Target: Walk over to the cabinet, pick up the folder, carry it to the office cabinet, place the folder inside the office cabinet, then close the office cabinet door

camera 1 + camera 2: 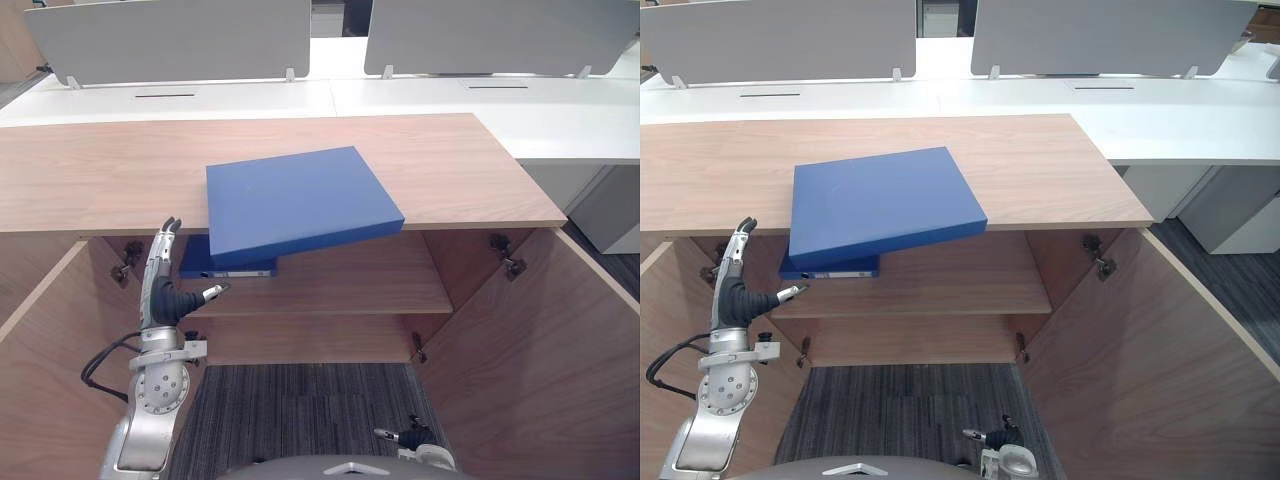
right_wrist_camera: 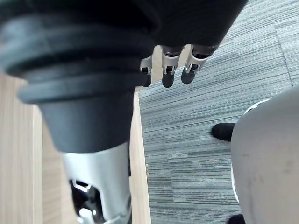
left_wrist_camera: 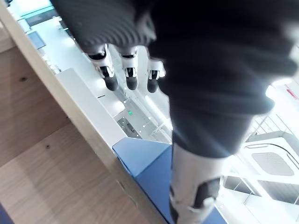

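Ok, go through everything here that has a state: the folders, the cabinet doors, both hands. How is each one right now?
Blue folder: lying on the cabinet top, front edge overhanging, unheld.
Darker folder: lying on the shelf inside.
Left door: open.
Right door: open.
Left hand: open, fingers straight, raised, empty.
Right hand: open, low, empty.

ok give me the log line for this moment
folder: on cabinet top, overhanging front edge | left hand: open, raised by folder's left edge | right hand: open, low | cabinet doors: open
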### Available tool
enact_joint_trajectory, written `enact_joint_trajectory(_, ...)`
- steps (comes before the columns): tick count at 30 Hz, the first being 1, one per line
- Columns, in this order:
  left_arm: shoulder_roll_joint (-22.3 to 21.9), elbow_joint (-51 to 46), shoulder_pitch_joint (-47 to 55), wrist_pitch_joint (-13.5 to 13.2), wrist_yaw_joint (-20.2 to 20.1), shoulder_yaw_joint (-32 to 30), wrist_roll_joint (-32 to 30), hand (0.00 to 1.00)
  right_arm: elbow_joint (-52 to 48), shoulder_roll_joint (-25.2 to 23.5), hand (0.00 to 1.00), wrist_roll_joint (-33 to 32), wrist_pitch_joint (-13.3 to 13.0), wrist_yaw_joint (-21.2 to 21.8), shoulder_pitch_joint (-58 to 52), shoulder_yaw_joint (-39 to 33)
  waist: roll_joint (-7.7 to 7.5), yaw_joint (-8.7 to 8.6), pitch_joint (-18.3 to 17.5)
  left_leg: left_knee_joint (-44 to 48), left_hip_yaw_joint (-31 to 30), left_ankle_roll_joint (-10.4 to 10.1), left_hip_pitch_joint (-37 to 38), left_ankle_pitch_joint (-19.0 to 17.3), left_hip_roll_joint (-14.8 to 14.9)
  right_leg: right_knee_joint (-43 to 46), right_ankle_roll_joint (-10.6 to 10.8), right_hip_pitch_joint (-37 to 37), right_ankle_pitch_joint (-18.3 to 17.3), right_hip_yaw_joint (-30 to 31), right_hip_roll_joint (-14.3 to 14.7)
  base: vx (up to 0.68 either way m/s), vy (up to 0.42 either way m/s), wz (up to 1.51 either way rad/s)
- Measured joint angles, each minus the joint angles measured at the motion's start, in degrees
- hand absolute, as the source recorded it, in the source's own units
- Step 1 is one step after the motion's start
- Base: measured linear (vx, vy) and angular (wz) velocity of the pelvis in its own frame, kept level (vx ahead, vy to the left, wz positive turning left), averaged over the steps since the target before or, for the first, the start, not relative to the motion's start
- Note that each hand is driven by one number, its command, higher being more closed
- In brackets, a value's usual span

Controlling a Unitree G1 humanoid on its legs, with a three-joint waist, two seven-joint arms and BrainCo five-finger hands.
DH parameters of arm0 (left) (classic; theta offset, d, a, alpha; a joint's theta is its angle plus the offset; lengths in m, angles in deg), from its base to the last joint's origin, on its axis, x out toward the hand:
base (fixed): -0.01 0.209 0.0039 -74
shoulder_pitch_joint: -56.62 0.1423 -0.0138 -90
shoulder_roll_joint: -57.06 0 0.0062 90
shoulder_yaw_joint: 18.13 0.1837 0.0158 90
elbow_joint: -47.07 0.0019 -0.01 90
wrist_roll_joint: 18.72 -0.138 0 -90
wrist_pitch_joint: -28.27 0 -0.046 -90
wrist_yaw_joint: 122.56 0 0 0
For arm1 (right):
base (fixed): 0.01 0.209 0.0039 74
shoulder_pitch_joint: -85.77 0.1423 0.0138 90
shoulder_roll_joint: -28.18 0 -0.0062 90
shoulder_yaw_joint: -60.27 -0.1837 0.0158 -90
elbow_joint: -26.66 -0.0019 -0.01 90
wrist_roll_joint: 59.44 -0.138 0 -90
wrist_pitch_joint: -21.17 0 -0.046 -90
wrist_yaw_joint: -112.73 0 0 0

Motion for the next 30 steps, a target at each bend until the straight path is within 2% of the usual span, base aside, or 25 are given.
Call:
enact_joint_trajectory(6,2.57,-2.25,-1.59,0.09,1.11,3.10,-6.44,0.00,1.52,0.59,0.00,-0.02,-0.20,0.02,0.54,0.96,0.15,-0.28,-0.09,-0.05,0.00,0.19,0.16,0.13,-0.26,-0.09,-0.51,0.01,0.01,0.31,-0.16,-0.04,-0.005,-0.02)
enact_joint_trajectory(13,5.57,-1.73,-5.48,1.01,1.12,7.47,-15.94,0.00,2.02,0.68,0.00,-0.04,-0.22,0.05,1.15,0.95,0.14,-1.39,-0.12,-0.09,0.02,0.24,0.24,0.17,-0.44,-0.74,-0.64,0.00,0.26,0.77,-0.20,-0.02,-0.004,-0.02)
enact_joint_trajectory(24,5.52,6.29,-13.33,5.27,1.03,13.41,-25.43,0.00,3.22,0.85,0.00,-0.11,0.10,0.09,2.29,0.97,-0.01,-2.45,-0.21,-0.14,-1.59,0.26,0.23,0.13,-0.62,-2.26,-0.65,-0.12,1.73,2.02,-0.08,0.00,-0.010,-0.07)
enact_joint_trajectory(30,5.44,8.78,-14.64,6.64,0.72,13.97,-28.57,0.00,3.12,0.85,0.00,-0.29,0.10,0.12,2.49,0.97,-0.22,-3.64,-0.39,-0.15,-1.51,0.25,0.26,0.14,-0.59,-2.28,-0.62,-0.14,1.84,2.10,-0.08,-0.02,-0.007,0.00)
